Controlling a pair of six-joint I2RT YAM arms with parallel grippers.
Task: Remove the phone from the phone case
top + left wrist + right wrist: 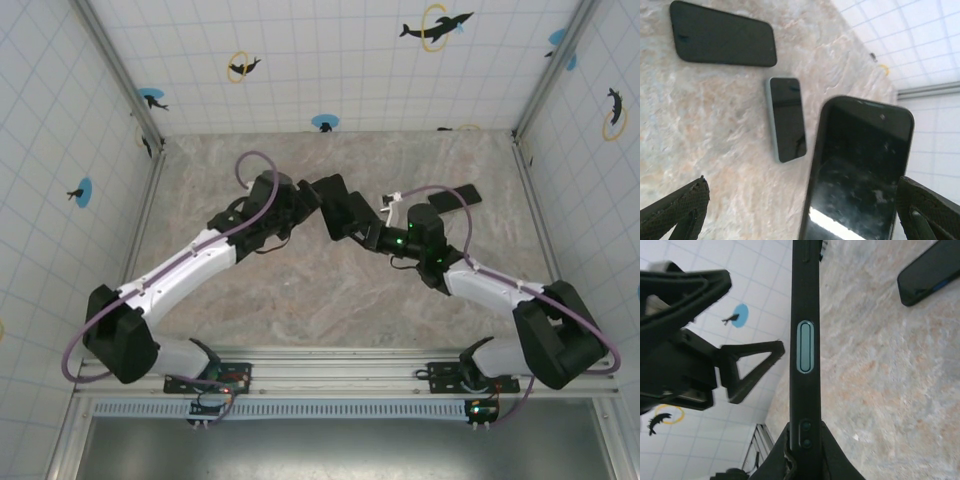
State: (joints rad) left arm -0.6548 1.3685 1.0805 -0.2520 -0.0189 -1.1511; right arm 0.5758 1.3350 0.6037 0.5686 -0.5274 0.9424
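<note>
The phone (860,170) sits in its black phone case (805,340), screen toward the left wrist camera. The case shows edge-on in the right wrist view, with a teal side button. My right gripper (805,437) is shut on the case's lower end and holds it above the table (300,290). In the top view the cased phone (345,210) hangs between both arms. My left gripper (802,200) is wide open, its fingers (682,207) on either side of the phone without touching it. From the right wrist, those fingers (747,367) stand apart to the case's left.
Two other phones lie flat on the marble table: a large dark one (722,35) and a smaller one with a pale blue edge (786,119). The smaller one lies at the back right. Tiled walls (330,60) close in the table.
</note>
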